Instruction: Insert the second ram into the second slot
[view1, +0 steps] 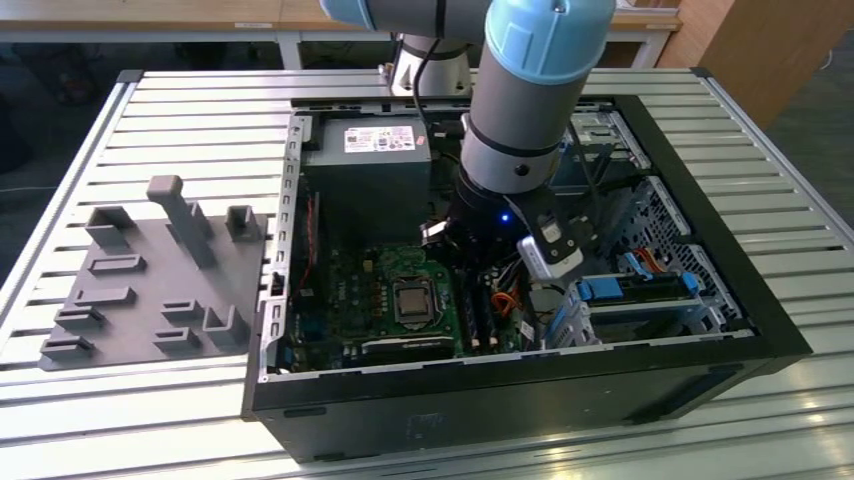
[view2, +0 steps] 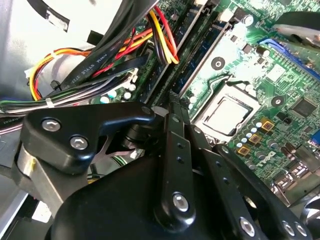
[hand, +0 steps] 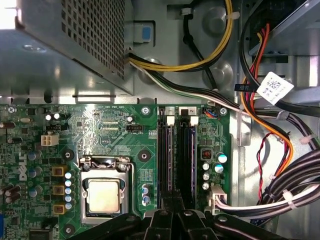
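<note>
The gripper (hand: 172, 202) hangs low over the motherboard (hand: 107, 125), directly above the two memory slots (hand: 176, 150) beside the CPU socket (hand: 104, 192). Its fingers look closed together, holding nothing that I can see. The slots lie side by side, their long axis running straight away from the fingertips. Each seems to carry a dark module; whether the second ram is seated there, I cannot tell.
</note>
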